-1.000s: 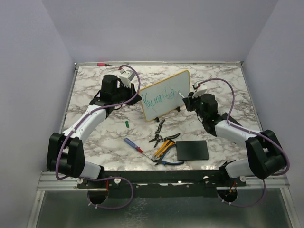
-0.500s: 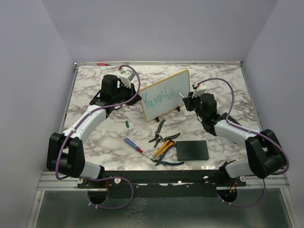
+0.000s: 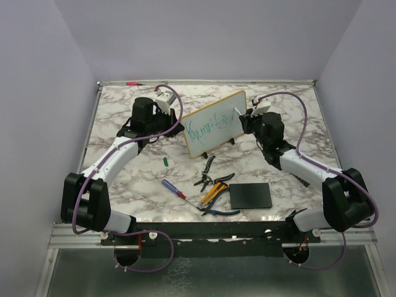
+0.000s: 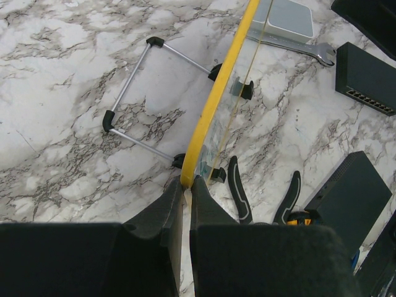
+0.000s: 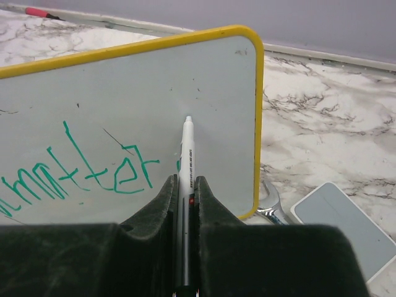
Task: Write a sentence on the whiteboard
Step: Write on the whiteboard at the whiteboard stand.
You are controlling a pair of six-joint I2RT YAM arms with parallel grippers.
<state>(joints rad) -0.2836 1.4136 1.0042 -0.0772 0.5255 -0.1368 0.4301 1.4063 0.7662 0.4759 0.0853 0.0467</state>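
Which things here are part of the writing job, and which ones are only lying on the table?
In use: whiteboard, gripped at its frame by the left gripper; teal sentence; marker, held in the right gripper.
Lying about: black-handled pliers, screwdriver, black pad, small green item, wrench.

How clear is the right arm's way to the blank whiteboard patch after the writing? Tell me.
Probably yes: the right gripper holds the marker tip-first at bare whiteboard right of the sentence, nothing between.
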